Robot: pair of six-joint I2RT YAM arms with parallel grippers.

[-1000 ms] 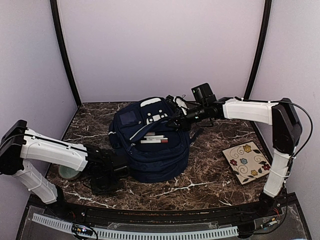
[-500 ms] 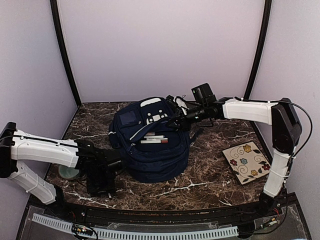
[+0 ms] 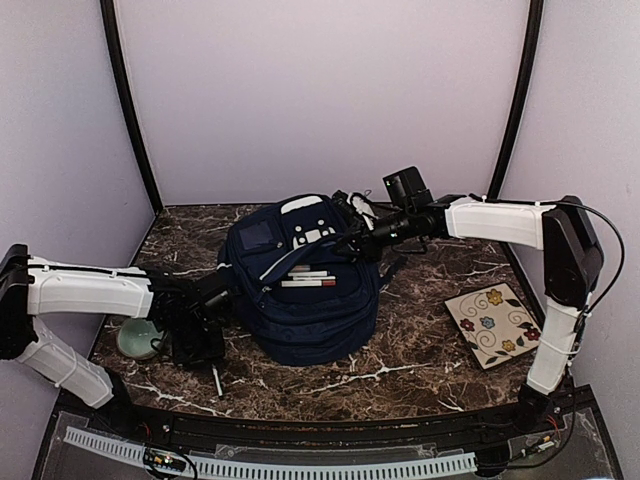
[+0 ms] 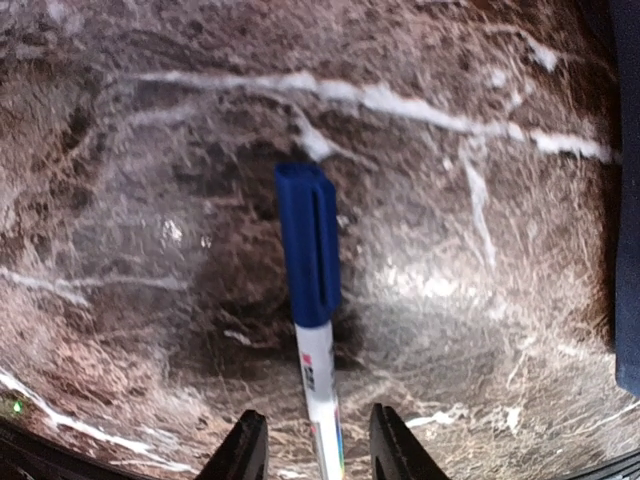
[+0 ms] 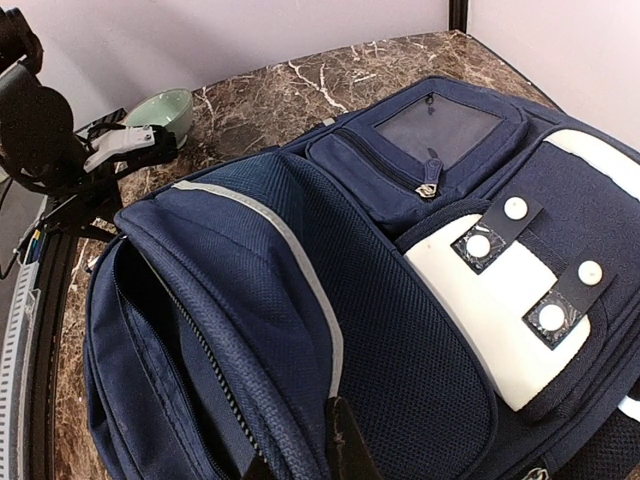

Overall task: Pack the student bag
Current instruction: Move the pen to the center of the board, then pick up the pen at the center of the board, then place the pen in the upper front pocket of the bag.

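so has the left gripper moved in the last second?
Yes. In the top view the left gripper has drawn left, off the bag and toward the bowl.

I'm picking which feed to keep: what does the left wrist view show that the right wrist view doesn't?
Only left wrist: a blue-capped marker lying on the table, its tail between the open jaws of the left gripper. Only right wrist: the student bag with its compartment open, its white patches, and a green bowl. Both: marble table and navy bag fabric.
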